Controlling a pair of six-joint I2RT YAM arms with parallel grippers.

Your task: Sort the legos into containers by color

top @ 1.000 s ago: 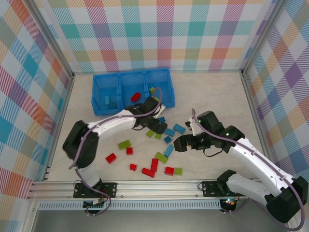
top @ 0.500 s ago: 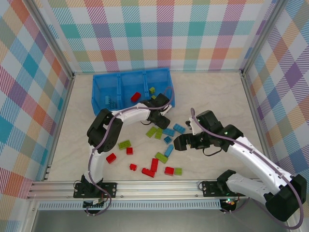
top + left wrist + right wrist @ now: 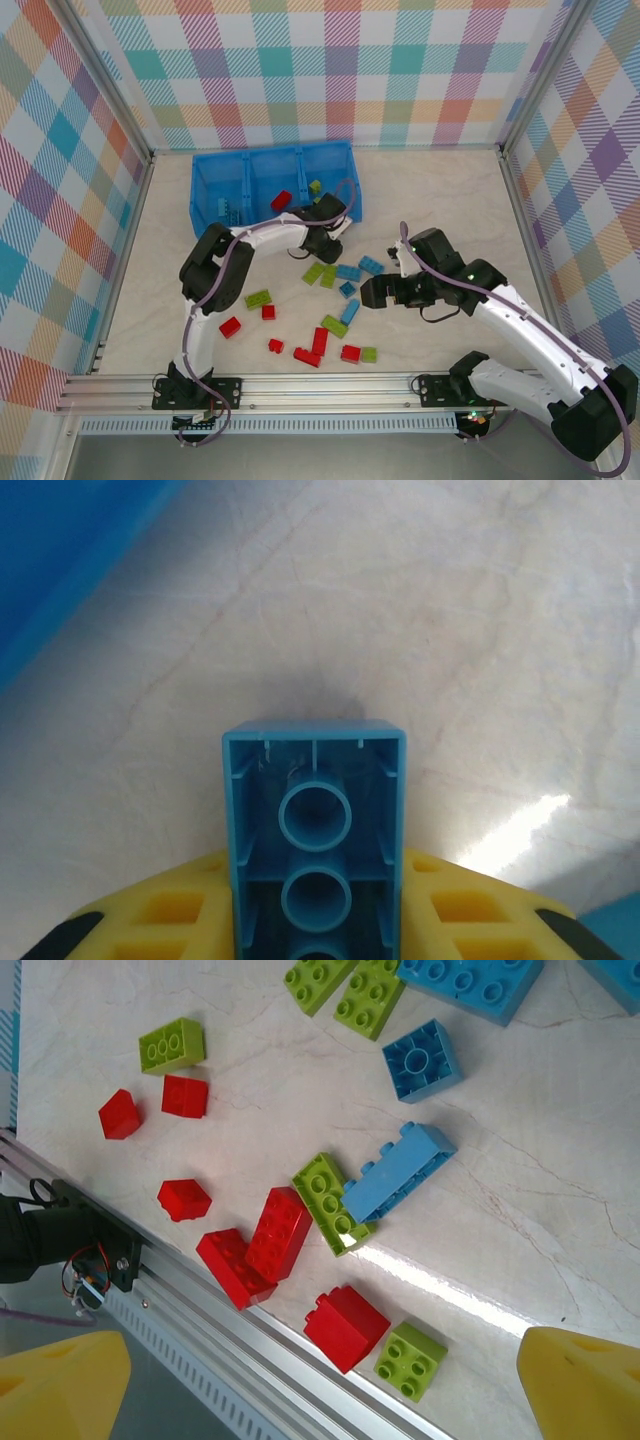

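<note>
My left gripper (image 3: 328, 237) is shut on a blue brick (image 3: 315, 810), underside tubes facing the camera, just above the table in front of the blue bin tray (image 3: 205, 195). Its yellow pads (image 3: 170, 915) press both sides of the brick. The tray's middle compartment holds a red brick (image 3: 281, 200) and its right one a green brick (image 3: 314, 186). Loose blue (image 3: 349, 272), green (image 3: 258, 298) and red (image 3: 230, 326) legos lie scattered on the table. My right gripper (image 3: 370, 293) hangs open over them, beside the blue ones.
The metal rail (image 3: 300, 385) runs along the near edge, close to the nearest red bricks (image 3: 250, 1250). Plaid walls close in the table on three sides. Bare marble surface lies to the right of the tray (image 3: 430, 190).
The left arm's elbow swung up and in toward the tray, and its gripper came down and closed on the blue brick. The right arm has barely moved.
</note>
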